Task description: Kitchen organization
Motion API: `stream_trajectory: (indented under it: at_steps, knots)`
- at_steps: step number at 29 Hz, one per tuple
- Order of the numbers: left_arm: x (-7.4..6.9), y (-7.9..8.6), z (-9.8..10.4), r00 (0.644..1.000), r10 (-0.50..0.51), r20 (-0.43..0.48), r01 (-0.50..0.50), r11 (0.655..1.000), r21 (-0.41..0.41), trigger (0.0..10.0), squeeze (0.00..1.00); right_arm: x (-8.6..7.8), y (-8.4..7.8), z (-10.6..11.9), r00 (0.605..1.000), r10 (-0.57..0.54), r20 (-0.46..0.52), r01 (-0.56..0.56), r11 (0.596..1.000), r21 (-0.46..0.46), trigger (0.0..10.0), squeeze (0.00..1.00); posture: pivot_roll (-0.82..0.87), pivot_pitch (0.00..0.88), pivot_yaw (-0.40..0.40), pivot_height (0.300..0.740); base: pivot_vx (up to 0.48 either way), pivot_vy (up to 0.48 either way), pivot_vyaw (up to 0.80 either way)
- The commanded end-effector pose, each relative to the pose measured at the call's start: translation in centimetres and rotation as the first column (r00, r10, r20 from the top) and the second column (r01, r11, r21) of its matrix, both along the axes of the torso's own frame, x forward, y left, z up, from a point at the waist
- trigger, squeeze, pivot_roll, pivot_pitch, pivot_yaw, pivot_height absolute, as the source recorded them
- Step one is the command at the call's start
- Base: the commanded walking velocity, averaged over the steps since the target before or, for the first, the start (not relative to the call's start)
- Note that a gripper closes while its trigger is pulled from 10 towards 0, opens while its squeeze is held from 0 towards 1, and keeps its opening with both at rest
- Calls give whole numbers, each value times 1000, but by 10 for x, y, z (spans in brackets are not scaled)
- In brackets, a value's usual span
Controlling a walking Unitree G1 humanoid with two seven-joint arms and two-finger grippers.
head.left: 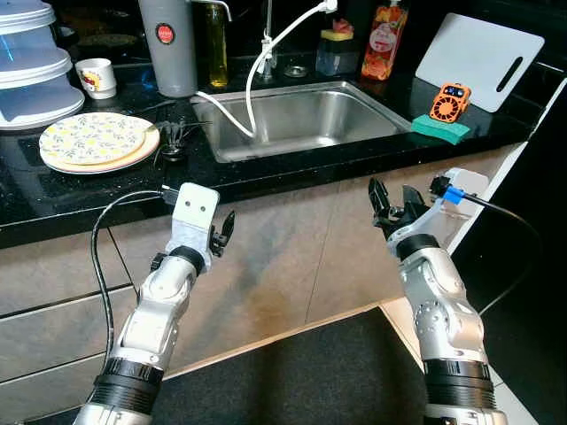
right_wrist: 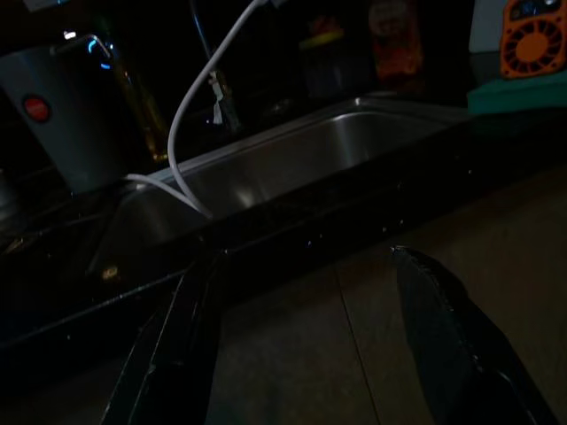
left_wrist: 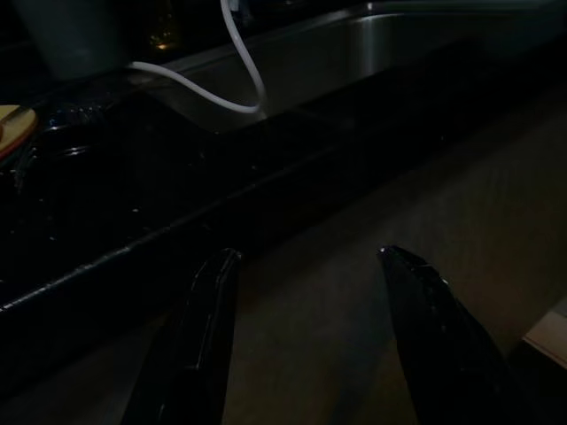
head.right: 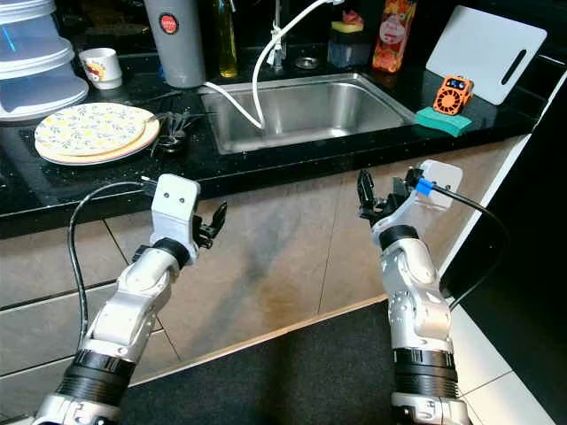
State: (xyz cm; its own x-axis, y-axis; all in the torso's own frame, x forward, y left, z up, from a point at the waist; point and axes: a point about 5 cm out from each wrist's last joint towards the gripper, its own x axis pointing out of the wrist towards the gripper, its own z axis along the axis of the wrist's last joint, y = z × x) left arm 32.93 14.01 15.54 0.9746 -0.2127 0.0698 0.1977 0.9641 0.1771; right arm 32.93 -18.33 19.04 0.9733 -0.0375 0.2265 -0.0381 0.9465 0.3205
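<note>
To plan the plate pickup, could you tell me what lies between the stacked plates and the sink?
Dark cutlery lies on the black counter between the plates and the sink, in both eye views.

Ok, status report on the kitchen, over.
Left end effector open, right end effector open, both empty below black counter. Yellow patterned plates untouched left of steel sink.

On the table: two stacked plates (head.left: 93, 142), one mug (head.left: 97, 77), one sink (head.left: 301, 119), one white cutting board (head.left: 479, 50), one green sponge (head.left: 440, 129), one orange gadget (head.left: 450, 101).
</note>
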Motion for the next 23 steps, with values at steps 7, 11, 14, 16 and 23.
stream_trajectory:
  at_steps: [7,11,14,16,23]
  knots:
    - [2,1,8,999,1,43,-1,1000,-17,10000,0,0,-5,4,999,-25,36,22,997,74,10000,0,8,0,-6,740,0,0,0]
    - [3,0,9,998,-5,56,6,1000,-22,10000,0,-2,-8,8,998,-34,60,30,997,68,10000,0,7,0,-8,740,0,0,0]
    - [3,-1,10,998,-9,62,10,1000,-22,10000,0,-2,-8,8,997,-35,65,30,997,67,10000,0,6,0,-8,740,0,0,0]
    - [3,-2,11,998,-11,67,13,1000,-22,10000,0,-2,-8,9,997,-35,69,30,997,70,10000,0,6,0,-8,740,0,0,0]
    - [2,-4,12,997,-23,76,25,999,-21,10000,0,-2,-7,9,997,-34,71,29,997,69,10000,0,7,0,-8,740,0,0,0]
